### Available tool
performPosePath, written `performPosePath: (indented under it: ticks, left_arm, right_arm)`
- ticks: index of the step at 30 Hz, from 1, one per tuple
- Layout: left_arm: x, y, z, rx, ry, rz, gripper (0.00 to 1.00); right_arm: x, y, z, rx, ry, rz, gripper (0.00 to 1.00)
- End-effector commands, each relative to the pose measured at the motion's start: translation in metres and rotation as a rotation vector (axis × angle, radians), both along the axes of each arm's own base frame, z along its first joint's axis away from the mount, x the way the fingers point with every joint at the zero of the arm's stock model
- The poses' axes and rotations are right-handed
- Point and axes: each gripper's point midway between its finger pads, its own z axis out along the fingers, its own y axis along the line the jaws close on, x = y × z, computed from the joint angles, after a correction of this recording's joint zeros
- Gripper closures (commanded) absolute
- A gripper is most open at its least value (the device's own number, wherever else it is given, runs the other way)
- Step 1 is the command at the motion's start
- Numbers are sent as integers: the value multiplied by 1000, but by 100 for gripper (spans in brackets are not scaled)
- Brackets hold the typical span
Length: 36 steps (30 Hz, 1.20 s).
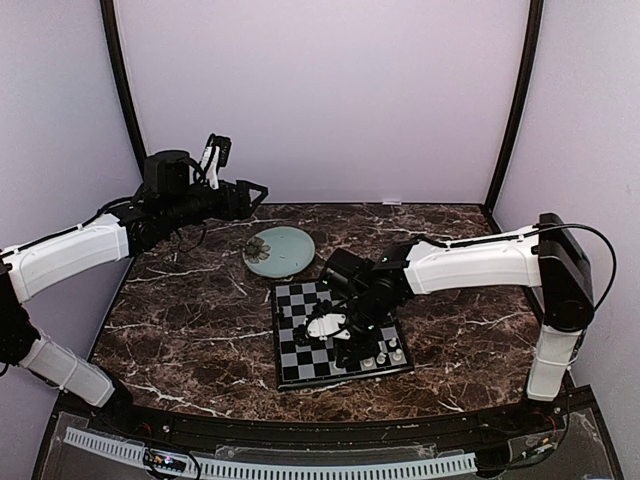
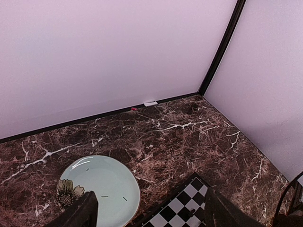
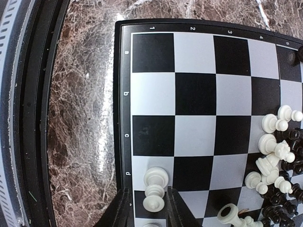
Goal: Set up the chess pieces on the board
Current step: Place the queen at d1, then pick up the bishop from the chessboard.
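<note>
Broadly, the brown veined marble table [image 1: 190,320] carried everything, glossy and hard. The left gripper [image 1: 258,193] hung high over its far-left part, jaws spread wide and holding nothing, well apart from the board [image 1: 295,350]. The right gripper [image 3: 148,191] was down over the board's near edge, so the right arm was plainly the nearer one.

The board was a flat, smooth chequered square with a thin dark rim, lettered and numbered. It lay just beside a round, glazed, pale green plate [image 1: 290,255].

A jumbled heap of chess pieces [image 3: 279,156], small turned cream and black figures, mostly toppled, lay on the squares off to the right of the right fingers in the wrist view. Any next fetch would likely mean moving sideways that way.

Between those fingers one cream piece [image 3: 155,189] stood on a rim-side square, seemingly upright, with its long axis toward the camera. The jaws flanked it with a sliver of gap on one side, so it looked loose rather than pinched.
</note>
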Motion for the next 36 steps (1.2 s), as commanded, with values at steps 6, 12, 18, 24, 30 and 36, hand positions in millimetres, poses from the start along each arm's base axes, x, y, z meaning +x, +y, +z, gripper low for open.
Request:
performPosePath:
  ticks: [6,12,18,24,30,36]
  left_arm:
    - [-9,3,19,-24,-36,-8,20]
    - [-9,3,20,-25,-38,-8,20]
    - [-9,3,20,-24,-37,-8,21]
    - [-8,3,20,-23,-38,-7,20]
    - [-9,3,20,-24,-38,-7,20]
    - [-8,4,20,-23,-39,-5,20]
  right_arm:
    - [-2,6,8,14,-5,17,77]
    - [-4,9,9,19,5,24,81]
    - [-3,9,9,19,2,21,80]
    - [0,9,28,62,41,11,73]
    - [51,6,64,136,1,-96,72]
    - [110,4,60,127,-120,-237,79]
